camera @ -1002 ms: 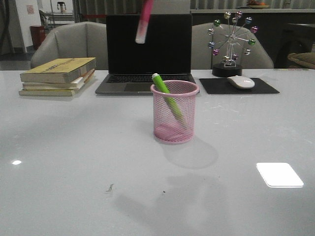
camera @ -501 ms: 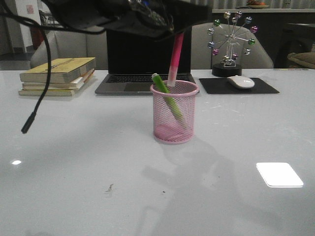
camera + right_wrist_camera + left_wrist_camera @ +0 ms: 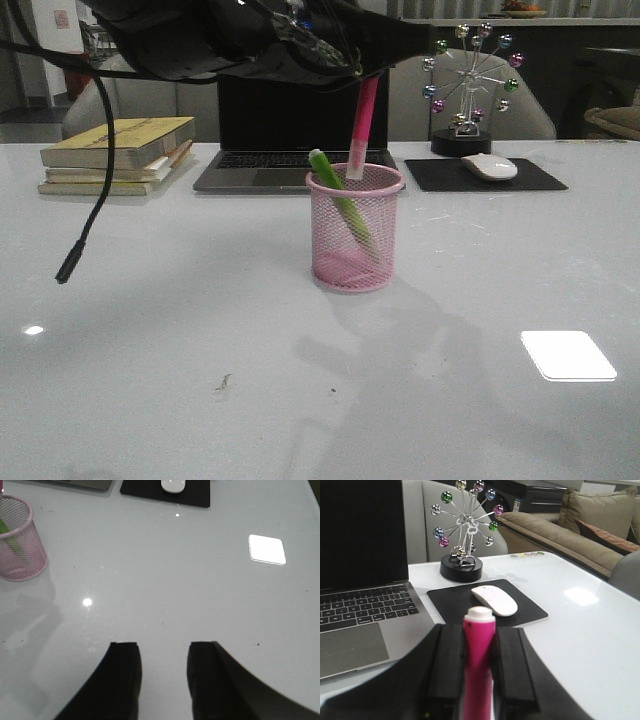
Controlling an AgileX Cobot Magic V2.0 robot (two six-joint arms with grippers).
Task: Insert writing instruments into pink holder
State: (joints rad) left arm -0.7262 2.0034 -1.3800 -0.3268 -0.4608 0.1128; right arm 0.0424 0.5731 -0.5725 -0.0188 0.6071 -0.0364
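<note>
My left gripper (image 3: 479, 670) is clamped on the pink marker (image 3: 478, 665), one finger pressed to each side of its barrel. From the front, my left arm (image 3: 230, 35) covers the marker's upper end, so only the lower barrel and clear cap show, tilted, with the cap (image 3: 354, 165) at the cup's rim. I cannot tell whether the tip is inside the cup (image 3: 354, 228) or just behind it. The green marker (image 3: 342, 205) already leans in the cup, its top above the rim and its lower half blurred by the mesh. My right gripper (image 3: 162, 672) hangs spread with nothing between its fingers over the bare table (image 3: 200, 580), well apart from the cup, which is cut off at that view's edge. A laptop (image 3: 300, 120) stands behind the cup
</note>
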